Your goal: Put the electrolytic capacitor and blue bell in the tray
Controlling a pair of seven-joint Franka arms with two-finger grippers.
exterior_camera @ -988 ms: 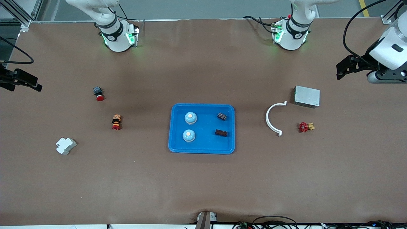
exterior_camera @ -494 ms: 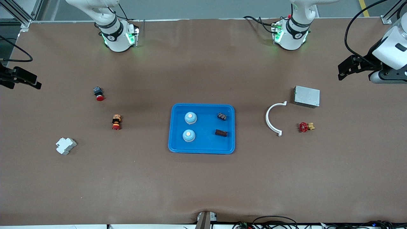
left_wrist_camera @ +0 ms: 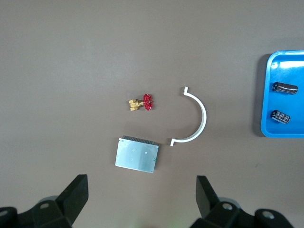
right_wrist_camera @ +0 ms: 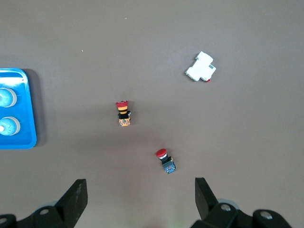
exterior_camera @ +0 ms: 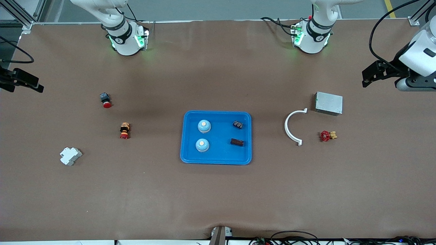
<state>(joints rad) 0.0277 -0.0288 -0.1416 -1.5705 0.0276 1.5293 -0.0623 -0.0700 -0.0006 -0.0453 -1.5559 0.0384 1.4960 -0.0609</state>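
the tray (exterior_camera: 216,160) at mid-table holds two bells (exterior_camera: 204,126) and two capacitors (exterior_camera: 237,142), while the left gripper (left_wrist_camera: 141,195) over the left arm's end and the right gripper (right_wrist_camera: 140,197) over the right arm's end hang wide open, empty, partly cut off.

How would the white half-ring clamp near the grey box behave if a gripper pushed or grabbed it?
The white half-ring clamp lies flat; it looks thin, so probably light and likely to slide or spin if pushed. Its open arc may flex when squeezed. The left gripper and right gripper hang open at the table's ends.
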